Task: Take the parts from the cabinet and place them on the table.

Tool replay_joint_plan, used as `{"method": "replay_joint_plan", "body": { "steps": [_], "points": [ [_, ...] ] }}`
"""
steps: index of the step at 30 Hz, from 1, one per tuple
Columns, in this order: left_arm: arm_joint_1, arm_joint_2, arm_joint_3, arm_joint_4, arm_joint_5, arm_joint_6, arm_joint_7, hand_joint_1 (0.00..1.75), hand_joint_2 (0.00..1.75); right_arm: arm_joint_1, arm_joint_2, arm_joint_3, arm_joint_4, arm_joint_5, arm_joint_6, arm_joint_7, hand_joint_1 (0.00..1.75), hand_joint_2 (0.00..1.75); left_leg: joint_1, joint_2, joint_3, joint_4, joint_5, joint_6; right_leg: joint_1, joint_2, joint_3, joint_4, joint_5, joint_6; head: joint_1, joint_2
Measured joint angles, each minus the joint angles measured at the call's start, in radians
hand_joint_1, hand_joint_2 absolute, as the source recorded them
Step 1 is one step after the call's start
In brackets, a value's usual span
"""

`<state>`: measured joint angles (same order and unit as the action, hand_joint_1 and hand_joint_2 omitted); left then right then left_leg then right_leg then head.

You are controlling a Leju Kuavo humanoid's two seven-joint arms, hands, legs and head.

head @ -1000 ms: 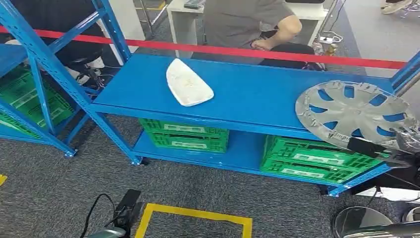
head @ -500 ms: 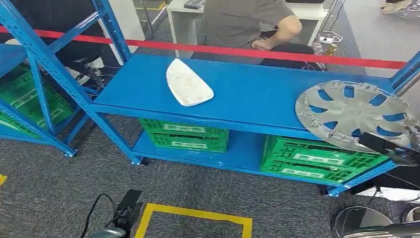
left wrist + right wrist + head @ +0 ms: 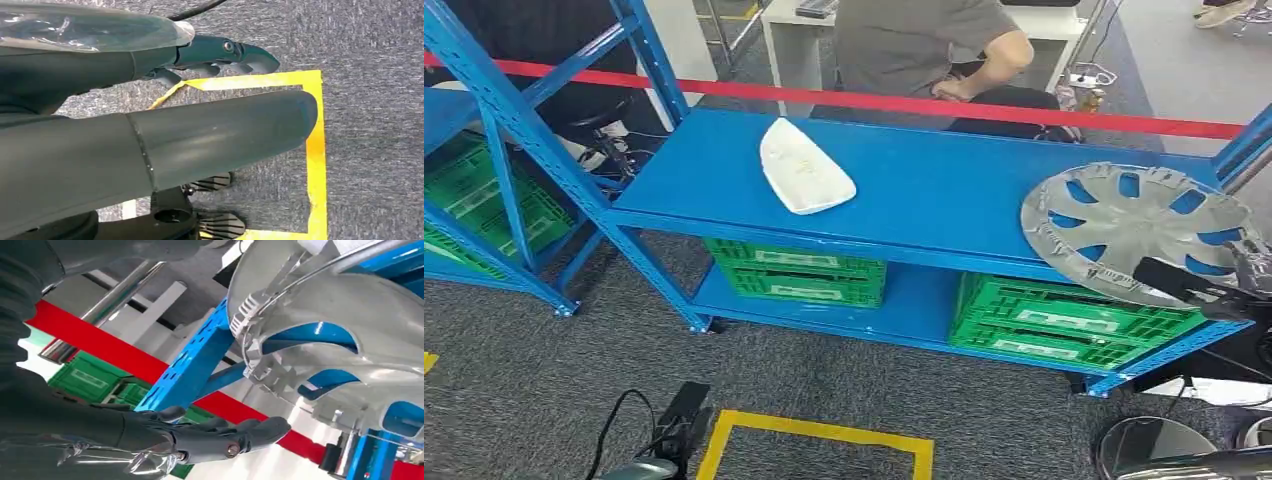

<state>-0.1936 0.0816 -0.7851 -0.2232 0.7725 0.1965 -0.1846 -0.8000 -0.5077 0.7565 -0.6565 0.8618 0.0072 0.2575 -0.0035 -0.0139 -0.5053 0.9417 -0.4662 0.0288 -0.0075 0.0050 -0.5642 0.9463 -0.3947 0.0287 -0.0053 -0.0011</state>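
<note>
Blue shelf (image 3: 924, 190): landmark for all entries.

Hubcap (image 3: 1139, 228): silver, lying flat at the shelf's right end, its near rim overhanging the front edge.

White part (image 3: 804, 167): flat, pointed, left of the shelf's middle, well apart from the hubcap.

Right hand (image 3: 1199, 290): at the shelf's front right corner, beside the hubcap's rim; fingers (image 3: 220, 432) extended, holding nothing. Contact with the rim cannot be told.

Left hand (image 3: 215, 55): hanging low over grey carpet in front of the shelf, above a yellow tape square (image 3: 315, 150); fingers loosely apart, empty.

Green crates (image 3: 1064, 320): on the shelf's lower level.

Red tape (image 3: 944, 105): stretched behind the shelf.

Person (image 3: 924, 45): seated beyond the red tape.
</note>
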Motion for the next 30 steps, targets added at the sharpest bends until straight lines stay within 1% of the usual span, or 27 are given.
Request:
{"method": "replay_joint_plan", "body": {
  "steps": [10,17,23,28,30],
  "points": [
    [-0.001,0.000,0.000,0.000,0.000,0.000,0.000,0.00,0.00,-0.005,0.035,0.009,0.000,0.011,0.002,-0.054,0.00,1.75,0.000,0.000,0.000,0.000,0.000,0.000,0.000,0.000,0.000,0.000,0.000,0.000,0.000,0.000],
    [-0.005,0.000,-0.001,0.000,0.000,0.000,0.003,0.00,0.00,-0.016,0.081,0.031,-0.018,0.026,0.010,-0.085,0.00,1.75,0.000,0.000,0.000,0.000,0.000,0.000,0.000,0.000,0.000,0.000,0.000,0.000,0.000,0.000],
    [-0.006,0.000,-0.002,0.000,0.003,0.003,0.003,0.00,0.00,-0.026,0.121,0.053,-0.027,0.021,0.017,-0.100,0.00,1.75,0.000,0.000,0.000,0.000,0.000,0.000,0.000,0.000,0.000,0.000,0.000,0.000,0.000,0.000],
    [-0.006,0.000,-0.002,0.000,0.003,0.003,0.004,0.00,0.00,-0.027,0.135,0.070,-0.029,0.012,0.019,-0.102,0.00,1.75,0.000,0.000,0.000,0.000,0.000,0.000,0.000,0.000,0.000,0.000,0.000,0.000,0.000,0.000],
    [-0.006,0.000,-0.002,0.000,0.003,0.003,0.003,0.00,0.00,-0.027,0.137,0.075,-0.031,0.000,0.031,-0.104,0.00,1.75,0.000,0.000,0.000,0.000,0.000,0.000,0.000,0.000,0.000,0.000,0.000,0.000,0.000,0.000]
  ]
}}
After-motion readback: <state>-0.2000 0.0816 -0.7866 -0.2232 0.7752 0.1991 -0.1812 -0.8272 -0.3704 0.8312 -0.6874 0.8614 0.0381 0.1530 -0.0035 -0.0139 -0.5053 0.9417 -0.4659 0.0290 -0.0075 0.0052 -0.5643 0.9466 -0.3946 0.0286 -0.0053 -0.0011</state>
